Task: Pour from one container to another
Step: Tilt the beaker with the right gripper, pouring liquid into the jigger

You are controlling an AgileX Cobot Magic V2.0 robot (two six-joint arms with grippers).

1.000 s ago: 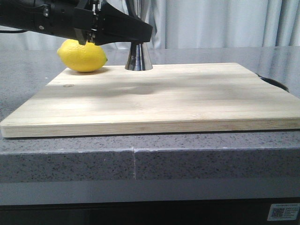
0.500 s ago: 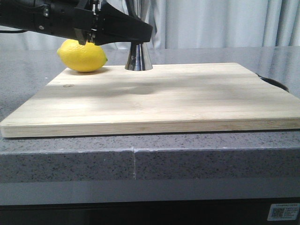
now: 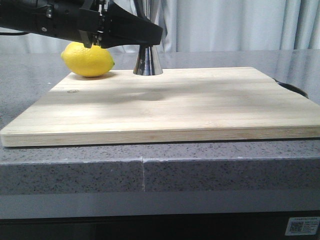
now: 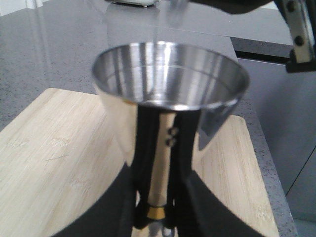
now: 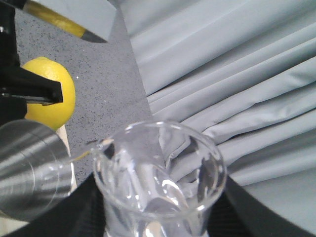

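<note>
Right gripper [image 5: 163, 232] holds the beaker [image 5: 160, 182] low down – thin, slippery glass – while left gripper [image 4: 158, 217] pinches the jigger [image 4: 168, 94] at its waist.

Grey speckled stone counter [image 3: 210, 172] (seamed), pale pleated curtains [image 3: 235, 25] behind.

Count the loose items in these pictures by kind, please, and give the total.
Lemon: 1
Steel jigger: 1
Glass beaker: 1
Wooden cutting board: 1
Black item at the board's edge: 1
Total: 5
</note>
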